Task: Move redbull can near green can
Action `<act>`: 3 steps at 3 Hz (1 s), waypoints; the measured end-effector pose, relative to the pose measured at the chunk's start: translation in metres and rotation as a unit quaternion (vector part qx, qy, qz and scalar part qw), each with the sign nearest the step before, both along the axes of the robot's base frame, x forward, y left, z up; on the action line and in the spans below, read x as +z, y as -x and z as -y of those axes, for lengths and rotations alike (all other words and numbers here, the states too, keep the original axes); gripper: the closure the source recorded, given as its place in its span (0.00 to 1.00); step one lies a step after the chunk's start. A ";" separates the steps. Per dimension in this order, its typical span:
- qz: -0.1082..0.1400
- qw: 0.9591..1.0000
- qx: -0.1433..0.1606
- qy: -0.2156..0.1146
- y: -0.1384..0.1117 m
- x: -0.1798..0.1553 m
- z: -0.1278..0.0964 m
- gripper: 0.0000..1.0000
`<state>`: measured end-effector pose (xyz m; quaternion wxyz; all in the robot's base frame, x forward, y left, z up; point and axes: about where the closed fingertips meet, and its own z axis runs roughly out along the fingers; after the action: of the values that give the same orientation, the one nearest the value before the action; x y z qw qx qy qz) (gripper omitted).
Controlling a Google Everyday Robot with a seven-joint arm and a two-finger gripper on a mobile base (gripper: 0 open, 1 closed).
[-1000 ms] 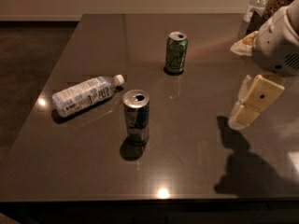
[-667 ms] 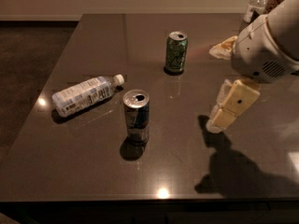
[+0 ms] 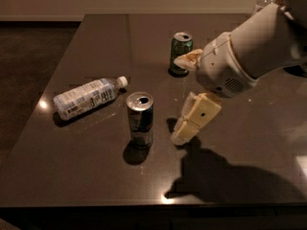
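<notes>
The redbull can (image 3: pixel 140 120), slim silver and blue with an open silver top, stands upright near the middle front of the dark table (image 3: pixel 96 42). The green can (image 3: pixel 181 52) stands upright farther back and a little to the right. My gripper (image 3: pixel 178 100) is open and empty, reaching in from the right. Its lower finger (image 3: pixel 195 120) hangs just right of the redbull can, a small gap apart. Its upper finger (image 3: pixel 188 59) lies in front of the green can's right side.
A clear plastic bottle (image 3: pixel 87 97) with a white cap lies on its side left of the redbull can. My white arm (image 3: pixel 254 47) covers the right back of the table. The table's front edge is about a can's height below the redbull can.
My gripper and arm have moved left across the table, from the right edge to just beside the redbull can. The cans and the bottle have not moved.
</notes>
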<state>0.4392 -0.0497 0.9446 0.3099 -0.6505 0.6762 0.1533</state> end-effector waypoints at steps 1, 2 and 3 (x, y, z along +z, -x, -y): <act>-0.012 0.999 0.031 -0.026 0.004 -0.008 -0.032 0.00; -0.029 0.997 0.055 -0.051 0.004 -0.017 -0.060 0.00; -0.038 0.995 0.061 -0.063 0.003 -0.022 -0.075 0.25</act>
<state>0.4361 0.0254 0.9222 0.3143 -0.6631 0.6359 0.2391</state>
